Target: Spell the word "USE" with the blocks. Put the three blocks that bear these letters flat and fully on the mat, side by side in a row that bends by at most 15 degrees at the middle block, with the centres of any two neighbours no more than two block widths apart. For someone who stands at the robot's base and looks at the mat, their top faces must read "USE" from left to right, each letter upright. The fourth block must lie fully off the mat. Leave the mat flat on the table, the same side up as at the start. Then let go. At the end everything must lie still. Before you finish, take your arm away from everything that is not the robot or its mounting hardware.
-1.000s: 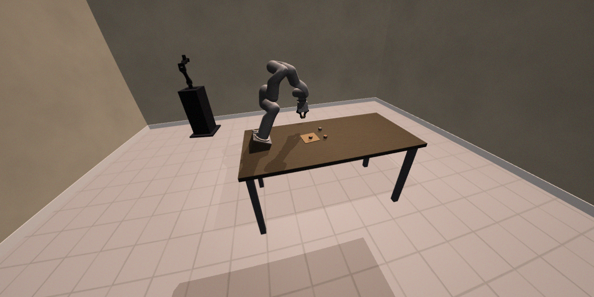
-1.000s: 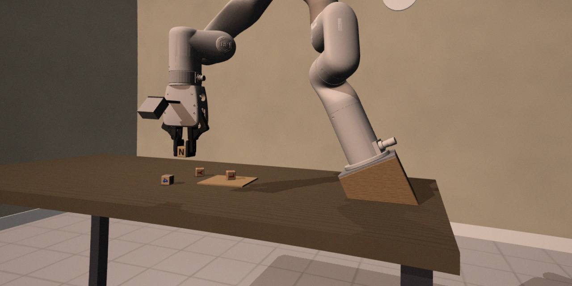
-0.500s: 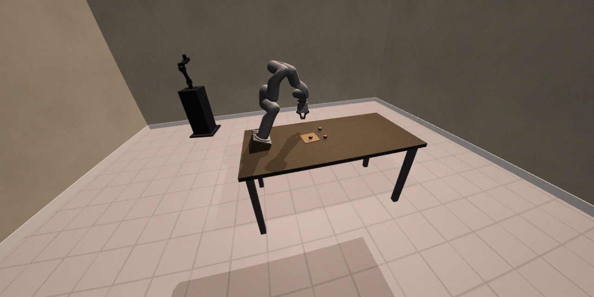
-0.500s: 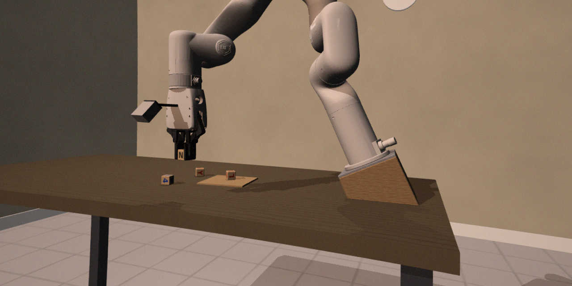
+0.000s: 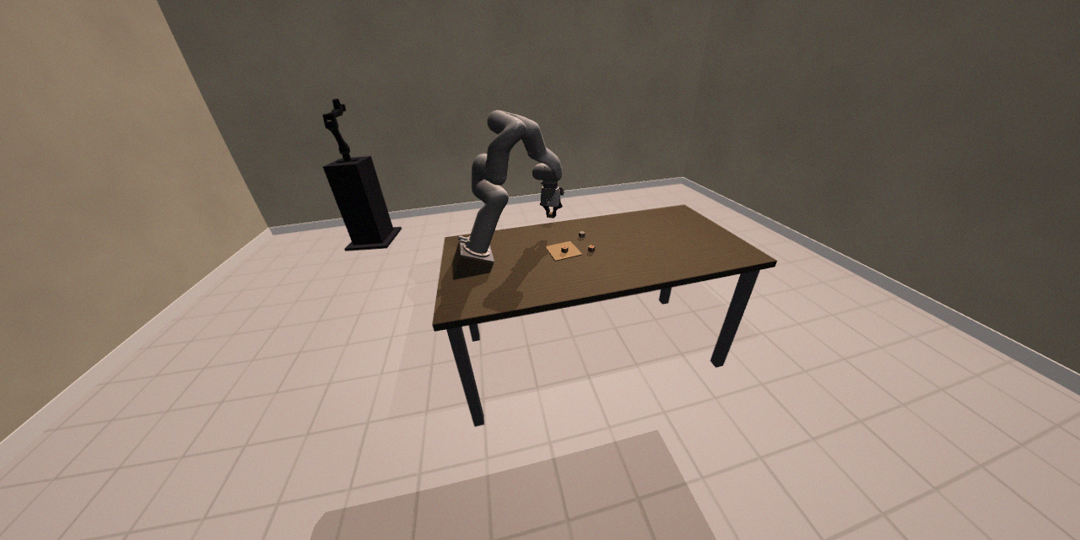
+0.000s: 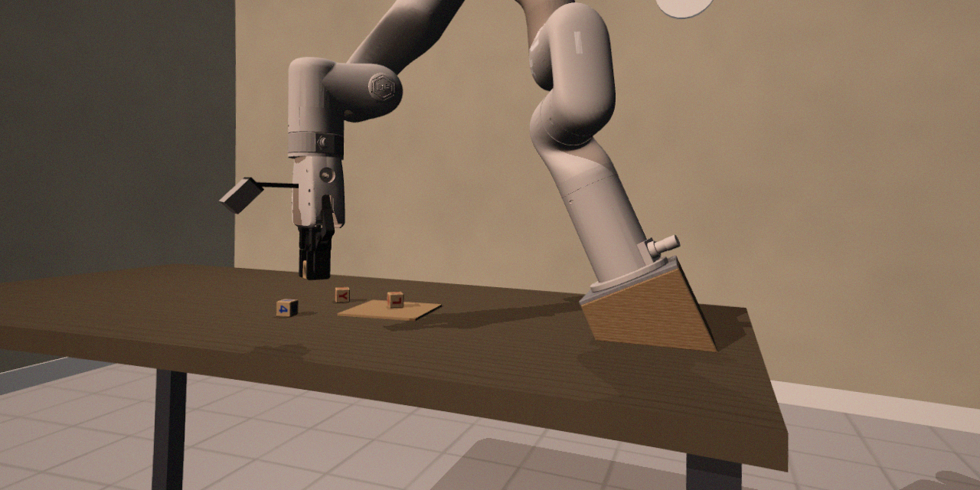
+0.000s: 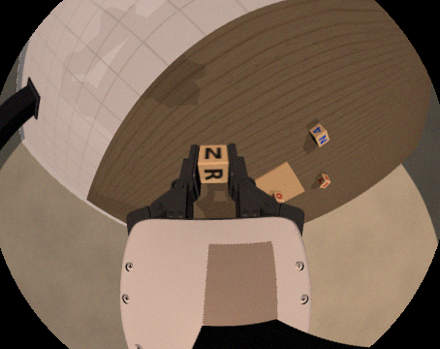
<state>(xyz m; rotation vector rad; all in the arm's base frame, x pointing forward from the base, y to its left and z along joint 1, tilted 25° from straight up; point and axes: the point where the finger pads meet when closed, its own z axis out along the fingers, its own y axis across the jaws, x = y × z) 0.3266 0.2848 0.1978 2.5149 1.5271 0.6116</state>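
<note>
Above the worktop (image 6: 479, 364), the hand (image 7: 214, 182) grips a lettered block (image 7: 212, 165); mat (image 6: 383, 311) and two loose blocks lie right.

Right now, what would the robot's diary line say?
claw: shut on block, lifted | mat: one block | table: two blocks beside mat

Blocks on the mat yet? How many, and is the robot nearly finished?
Not nearly. Done: just one block sits on the mat. In hand: the claw is shut on a second block, lifted above the table. Left: two blocks lie off the mat, so the row of three isn't built, and the claw must let go.
</note>
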